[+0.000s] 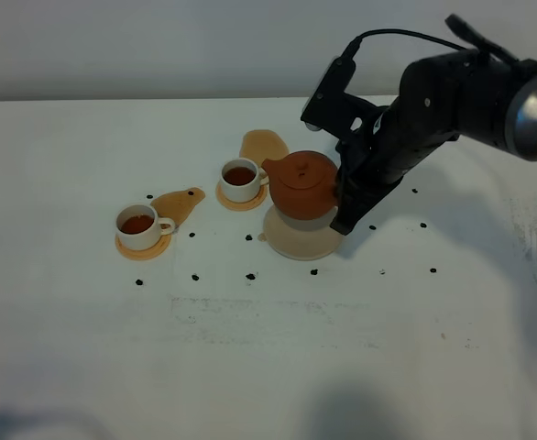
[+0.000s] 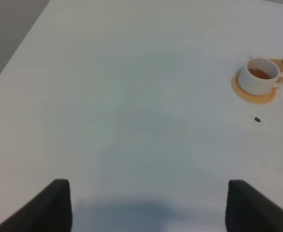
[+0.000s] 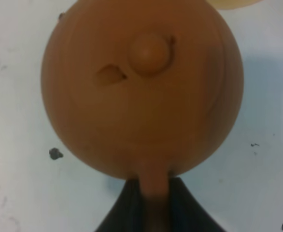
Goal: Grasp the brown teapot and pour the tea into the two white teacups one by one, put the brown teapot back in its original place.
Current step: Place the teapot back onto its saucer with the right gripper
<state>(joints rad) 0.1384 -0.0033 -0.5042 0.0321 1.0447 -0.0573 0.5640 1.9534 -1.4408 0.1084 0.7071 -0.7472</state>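
The brown teapot (image 1: pixel 301 183) hangs upright just over the pale beige trivet (image 1: pixel 298 242), spout pointing left. My right gripper (image 1: pixel 344 197) is shut on its loop handle. The right wrist view shows the teapot (image 3: pixel 141 92) from above, with the handle pinched in the gripper (image 3: pixel 151 208). Two white teacups hold brown tea: one (image 1: pixel 240 179) just left of the spout, the other (image 1: pixel 138 225) further left. Each stands on an orange-tan coaster. My left gripper (image 2: pixel 148 208) is open over bare table, far from a teacup (image 2: pixel 260 77).
Two tan leaf-shaped pieces lie flat, one behind the teapot (image 1: pixel 264 144) and one between the cups (image 1: pixel 179 202). Small black specks (image 1: pixel 250 275) dot the white table (image 1: pixel 268 367) around the trivet. The table's back edge meets a grey wall.
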